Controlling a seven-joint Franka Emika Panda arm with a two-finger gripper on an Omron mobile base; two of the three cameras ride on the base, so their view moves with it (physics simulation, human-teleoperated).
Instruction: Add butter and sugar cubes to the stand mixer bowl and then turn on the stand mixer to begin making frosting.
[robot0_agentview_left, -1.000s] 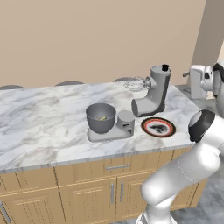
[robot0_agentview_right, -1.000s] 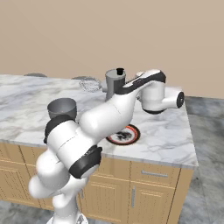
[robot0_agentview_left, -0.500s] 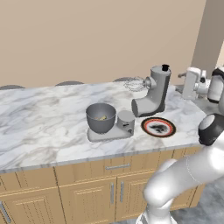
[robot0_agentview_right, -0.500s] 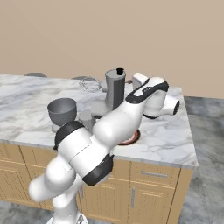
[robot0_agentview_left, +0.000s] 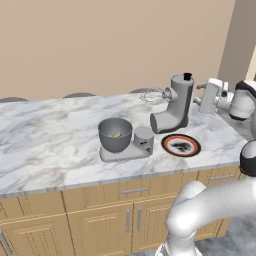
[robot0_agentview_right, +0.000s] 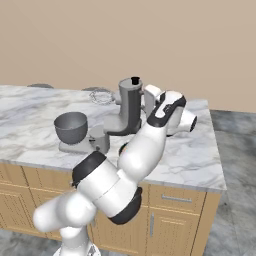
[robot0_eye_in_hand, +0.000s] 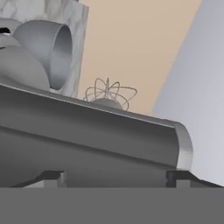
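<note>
The arm has swung in from the right edge of the left base view, and its two-finger gripper (robot0_agentview_left: 199, 96) now sits right of centre, just beside the boxy dark-grey head (robot0_agentview_left: 176, 106) of the grey stand mixer. In the hand view, the two dark fingertips (robot0_eye_in_hand: 179, 176) stand spread wide at the bottom, with the head's grey side close in front. I cannot tell whether they touch it.

The deep round grey metal bowl (robot0_agentview_left: 115, 135) rests on the mixer's flat base at the centre of the left base view. A small pale yellow bit, probably the butter (robot0_agentview_left: 116, 134), lies inside; the sugar cubes are too small to make out. The red-rimmed plate (robot0_agentview_left: 181, 145) lies just right of the base.

The filling seems done, so switching on likely remains. The short round column (robot0_agentview_left: 144, 138) with the switch sits lower left of the gripper.
</note>
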